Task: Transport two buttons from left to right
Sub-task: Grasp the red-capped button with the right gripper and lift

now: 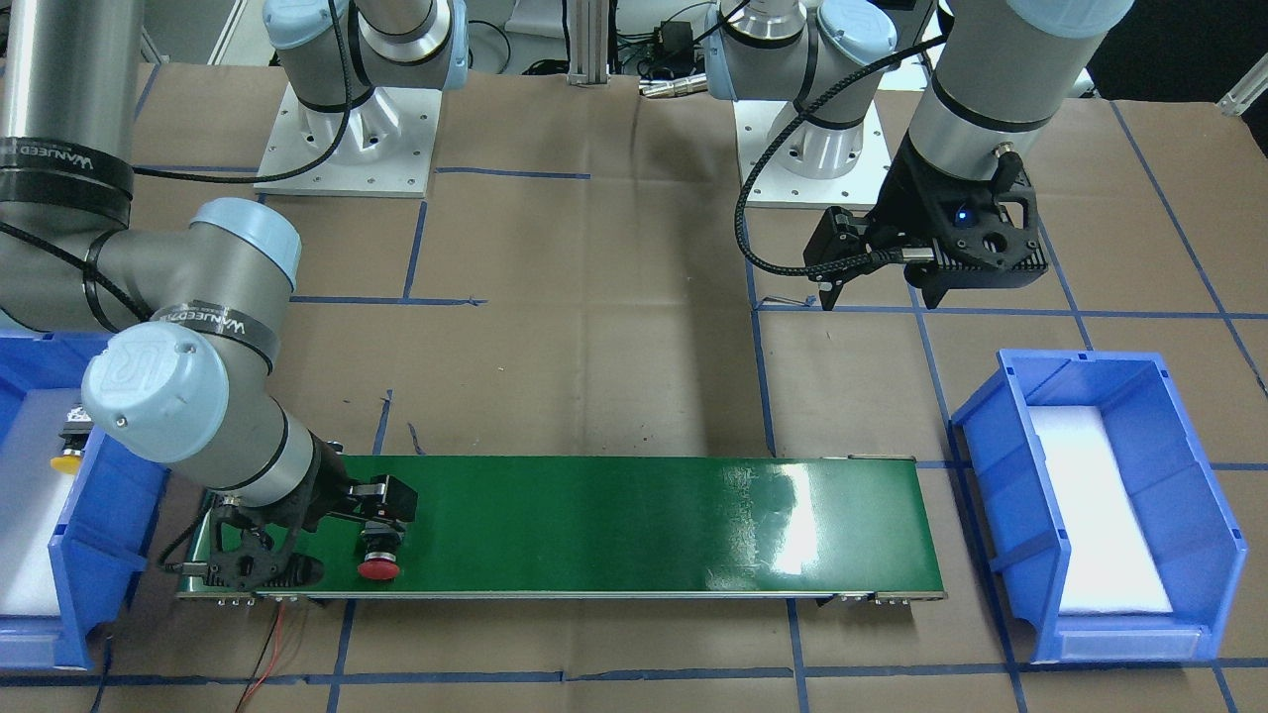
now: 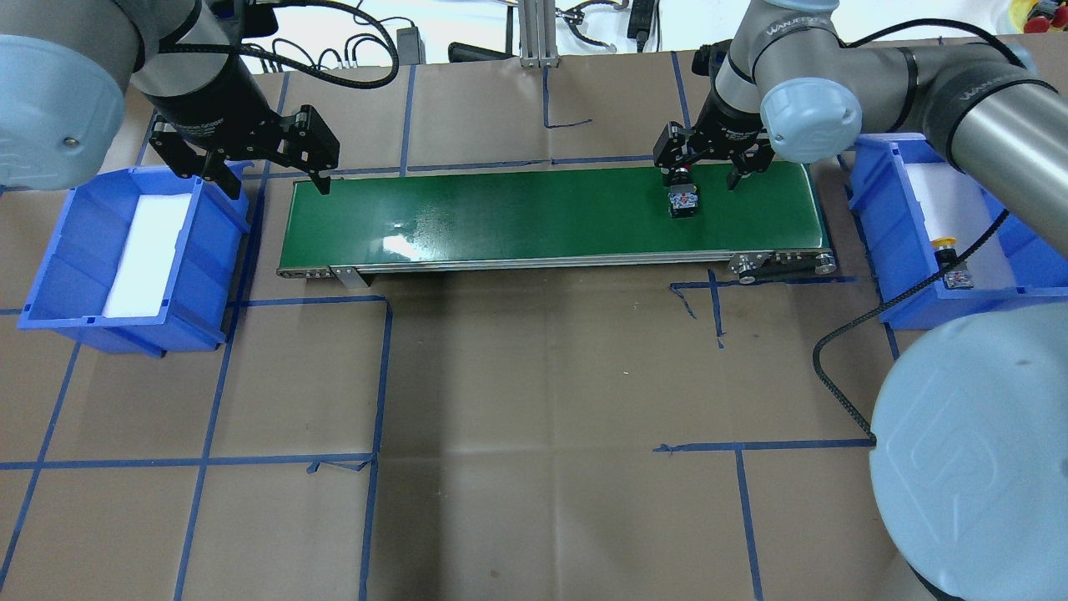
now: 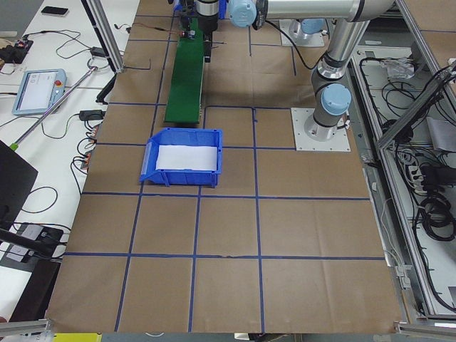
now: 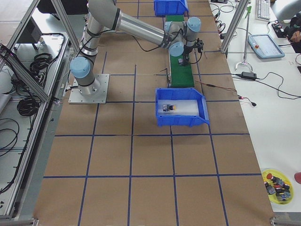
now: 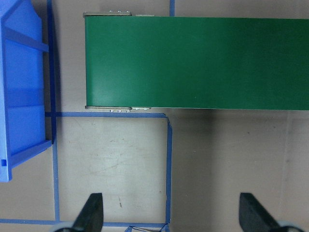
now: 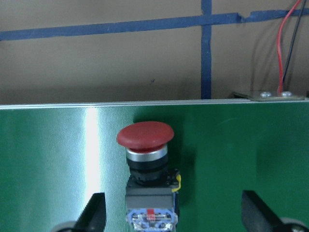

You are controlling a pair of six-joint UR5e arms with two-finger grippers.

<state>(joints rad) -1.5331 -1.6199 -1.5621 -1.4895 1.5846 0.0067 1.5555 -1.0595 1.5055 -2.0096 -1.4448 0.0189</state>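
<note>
White lettering that looks like "WANJEED" runs along the black straps (image 1: 213,322) on the right arm. A "UR" mark is embossed on its pale blue joint cap (image 1: 149,381).

The red button (image 6: 145,136) lies on its side on the green belt (image 2: 517,217), near the belt's end on the robot's right. The right pincer (image 6: 174,215) stands wide open over it, one finger (image 6: 94,212) on each side of the black body and neither touching. The yellow button (image 2: 945,244) lies in the right bin (image 2: 876,209) on white padding.

The left pincer (image 2: 275,185) hangs open and empty above the brown paper near the other end of the belt, beside the left bin (image 2: 71,250). Its wrist camera shows bare belt, blue tape, the brown paper of the desk (image 2: 534,376) and part of the left bin.

The right wrist camera shows the blue, red and white contact block at the red button's base, and a red and a black wire (image 6: 285,53) at the belt's corner. The exterior right view shows a yellow dish (image 4: 277,184) of small parts on a side bench. The print on the contact block is too small to read.
</note>
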